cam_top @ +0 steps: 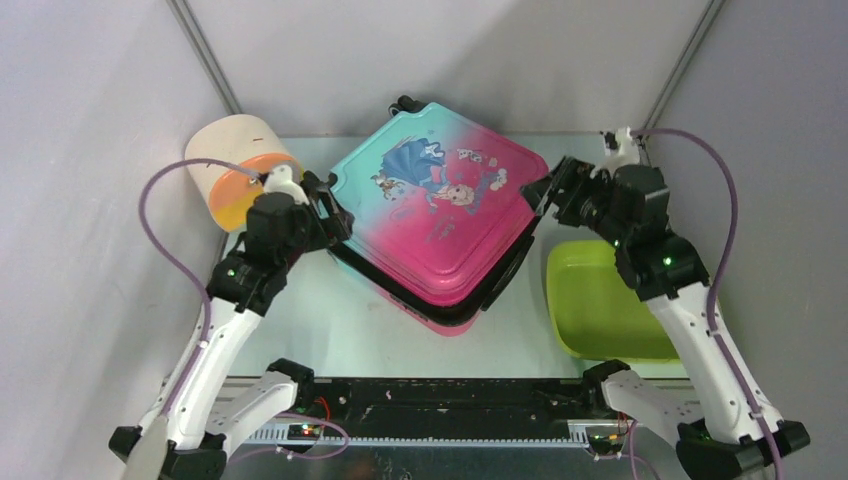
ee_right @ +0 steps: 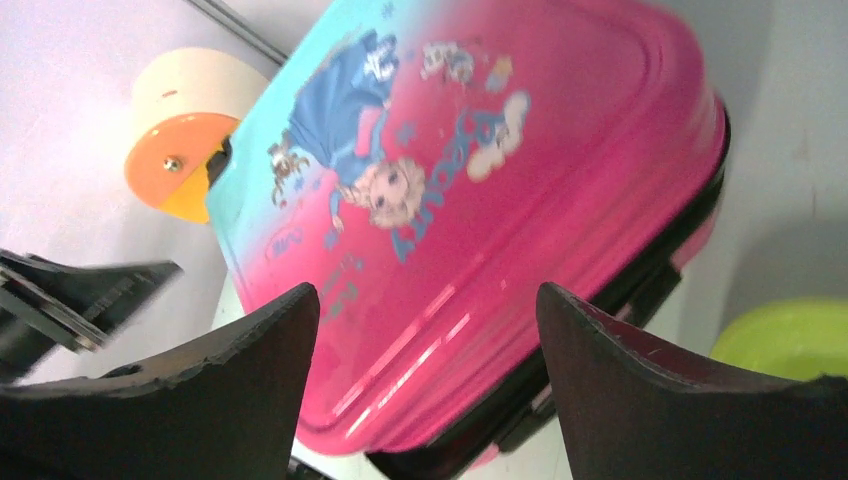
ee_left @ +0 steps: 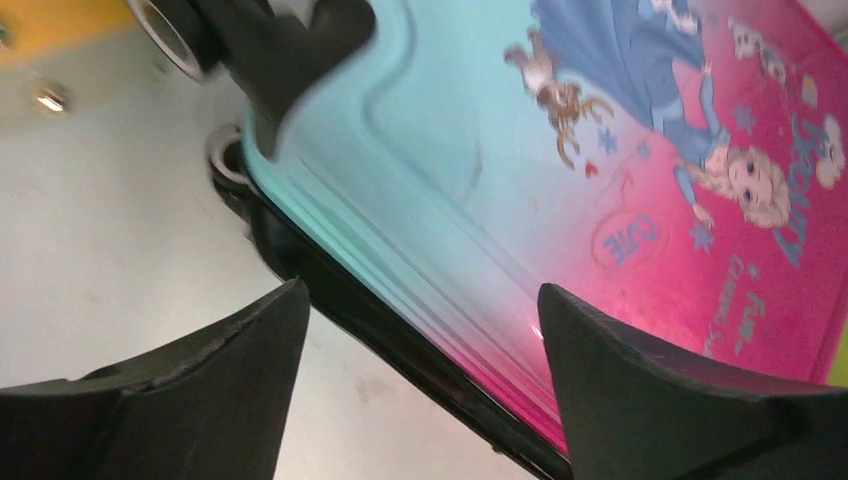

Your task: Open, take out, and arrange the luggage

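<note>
Left gripper (ee_left: 420,292) jaws apart, pink-to-teal luggage (cam_top: 440,215), cartoon princess print

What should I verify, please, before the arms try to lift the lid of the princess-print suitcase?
1. Left pincer open and empty, at the left edge of the pink-and-teal hard-shell princess-print suitcase: ok.
2. Right pincer open and empty, at its right corner: ok.
3. Suitcase lying print-side up, shells closed: ok.
4. Zip undone all round: cannot tell.
5. Lime-green plastic tub apart from the suitcase: ok.
6. Cream-and-orange cylinder apart from the suitcase: ok.
</note>
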Tool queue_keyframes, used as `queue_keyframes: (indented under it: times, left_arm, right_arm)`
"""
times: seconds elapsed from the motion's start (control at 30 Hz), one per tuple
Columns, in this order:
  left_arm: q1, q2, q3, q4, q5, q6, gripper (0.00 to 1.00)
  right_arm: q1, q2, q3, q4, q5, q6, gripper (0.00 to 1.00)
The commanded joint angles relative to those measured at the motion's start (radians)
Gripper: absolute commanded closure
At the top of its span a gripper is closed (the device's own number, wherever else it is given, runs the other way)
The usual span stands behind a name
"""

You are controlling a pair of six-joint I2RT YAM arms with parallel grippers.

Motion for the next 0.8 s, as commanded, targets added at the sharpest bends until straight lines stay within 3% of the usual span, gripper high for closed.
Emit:
queue_keyframes:
  times: [0.0,0.13,0.23,0.3,0.43,0.53,0.67,0.77]
  left_arm:
    - [0.068,0.039,0.159,-0.030,-0.051,0.133,0.06]
    - [0.144,0.125,0.267,-0.046,-0.007,0.225,0.01]
    - [0.226,0.228,0.348,-0.092,0.096,0.306,0.00]
    - [0.262,0.282,0.401,-0.142,0.087,0.313,0.00]
    - [0.317,0.271,0.375,-0.128,-0.058,0.136,0.00]
    - [0.415,0.185,0.245,-0.002,0.054,-0.065,0.00]
    - [0.508,0.090,-0.006,0.340,0.208,-0.346,0.00]
    - [0.514,0.086,-0.075,0.425,0.228,-0.428,0.00]
  right_arm:
    - [0.135,-0.056,-0.114,-0.085,0.201,0.181,0.18]
    - [0.296,-0.104,-0.193,-0.031,0.262,0.232,0.17]
    - [0.408,-0.088,-0.204,-0.044,0.308,0.254,0.17]
    - [0.469,-0.075,-0.212,-0.056,0.344,0.255,0.17]
    - [0.524,-0.075,-0.233,-0.073,0.388,0.266,0.17]
    - [0.526,-0.094,-0.253,-0.044,0.389,0.274,0.17]
    - [0.528,-0.115,-0.256,-0.014,0.373,0.267,0.17]
    - [0.532,-0.135,-0.256,-0.015,0.360,0.239,0.17]
